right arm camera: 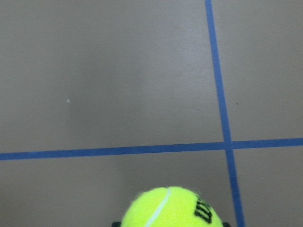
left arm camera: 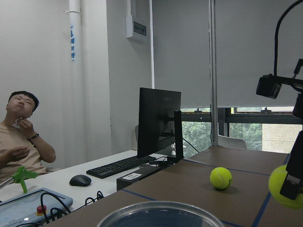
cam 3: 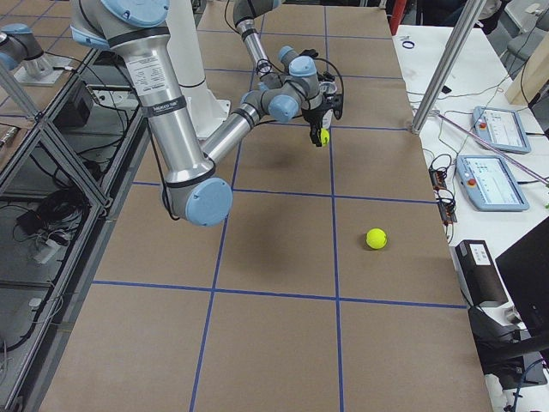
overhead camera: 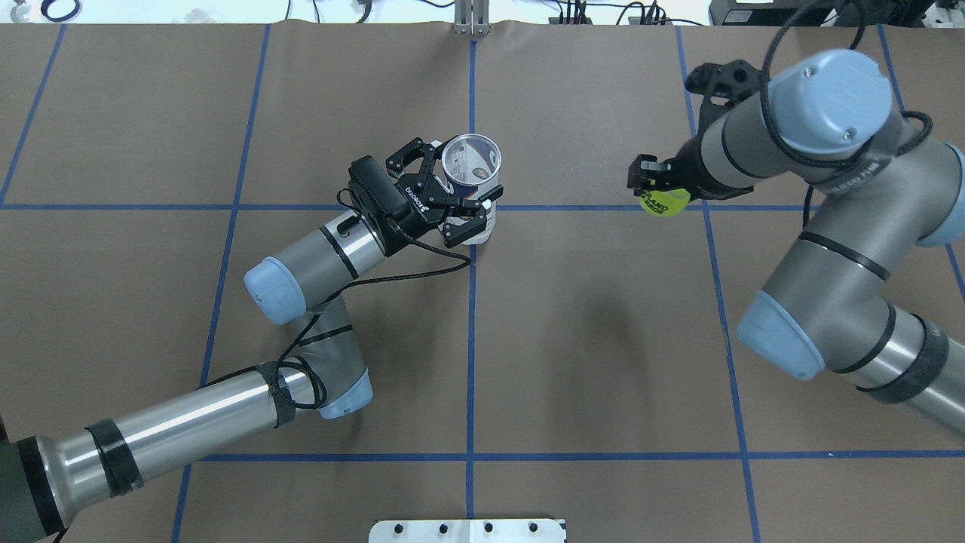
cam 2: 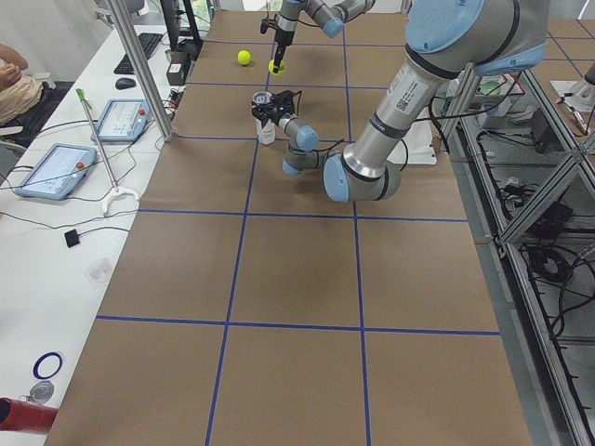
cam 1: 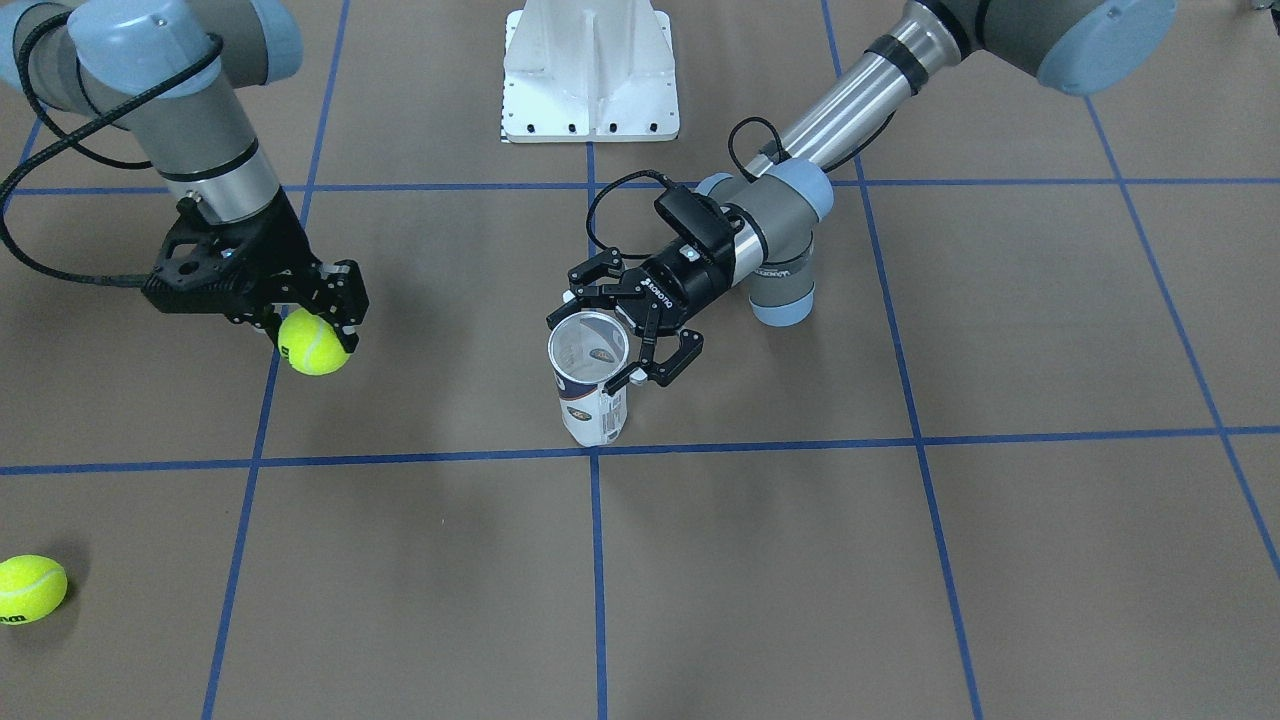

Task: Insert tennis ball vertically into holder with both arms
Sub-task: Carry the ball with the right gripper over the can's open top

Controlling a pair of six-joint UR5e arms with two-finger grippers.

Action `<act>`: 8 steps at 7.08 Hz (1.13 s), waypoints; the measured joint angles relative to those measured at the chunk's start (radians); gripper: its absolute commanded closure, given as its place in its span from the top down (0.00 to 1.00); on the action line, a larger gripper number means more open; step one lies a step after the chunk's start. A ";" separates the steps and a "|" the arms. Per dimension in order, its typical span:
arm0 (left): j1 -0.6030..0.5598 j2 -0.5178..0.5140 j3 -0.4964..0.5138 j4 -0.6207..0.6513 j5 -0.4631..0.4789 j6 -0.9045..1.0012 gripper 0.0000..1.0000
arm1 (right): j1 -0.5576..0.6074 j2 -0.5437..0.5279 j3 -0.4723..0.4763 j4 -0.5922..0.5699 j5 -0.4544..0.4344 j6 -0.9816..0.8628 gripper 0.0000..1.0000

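Now the left gripper (cam 1: 598,345) is open around the holder (cam 1: 594,408), which stands upright mid-table with its mouth up. I'd say that gripper is there so it can't tip when the ball arrives. Well apart, the right gripper (cam 1: 318,318) pinches a ball (cam 1: 315,342) clear of the table, slung beneath the fingers for a straight drop. A spare ball (cam 1: 30,590) lies far off.

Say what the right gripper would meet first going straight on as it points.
Likely the brown table paper near a blue tape crossing; the tennis ball in the right gripper would touch first.
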 measured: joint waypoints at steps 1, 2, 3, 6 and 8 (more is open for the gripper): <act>0.000 0.000 0.001 0.000 0.000 0.001 0.99 | -0.001 0.077 0.018 -0.066 0.012 0.047 0.00; 0.000 0.000 0.001 0.000 0.000 0.004 0.99 | -0.004 0.146 0.028 -0.116 0.019 0.094 0.00; 0.001 0.001 0.001 0.000 0.000 0.005 0.99 | -0.006 0.215 0.029 -0.176 0.024 0.137 0.00; 0.004 0.001 0.001 0.000 0.000 0.006 0.99 | -0.012 0.414 -0.056 -0.308 0.033 0.221 0.00; 0.005 0.001 0.002 0.001 0.000 0.006 0.99 | -0.022 0.551 -0.230 -0.322 0.033 0.254 0.00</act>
